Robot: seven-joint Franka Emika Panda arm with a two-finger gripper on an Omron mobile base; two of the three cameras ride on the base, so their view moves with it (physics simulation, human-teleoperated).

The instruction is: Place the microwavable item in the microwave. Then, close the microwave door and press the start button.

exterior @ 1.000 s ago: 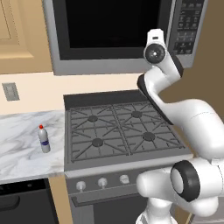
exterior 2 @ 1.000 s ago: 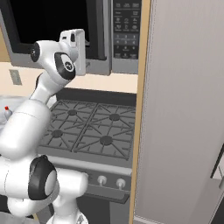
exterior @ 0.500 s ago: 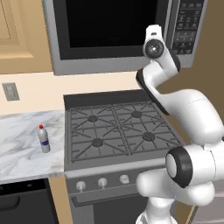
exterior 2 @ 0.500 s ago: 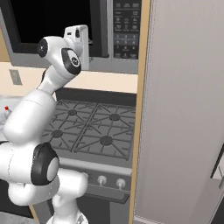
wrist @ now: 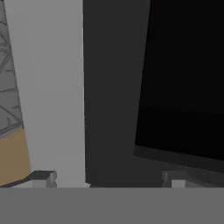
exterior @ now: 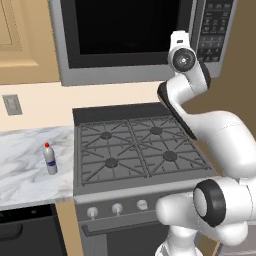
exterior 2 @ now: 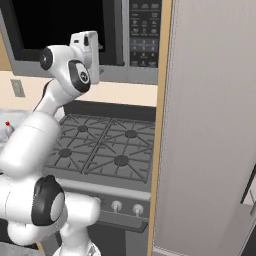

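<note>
Fingertips point(wrist: 43, 177) are sitting wide apart at the bottom of my hand view, nothing between them; the gripper point(wrist: 107, 180) is pointing at the microwave door point(exterior: 125, 30), close against its grey frame beside the black glass. From the left base view I am seeing the door lying shut on the microwave point(exterior: 65, 75), the hand raised just left of the keypad panel point(exterior: 214, 27). A small bottle point(exterior: 49, 159) is standing on the marble counter point(exterior: 25, 172), left of the stove point(exterior: 135, 150).

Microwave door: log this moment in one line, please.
door: shut | pincer: open, at door's right edge | keypad: untouched | bottle: on counter
</note>
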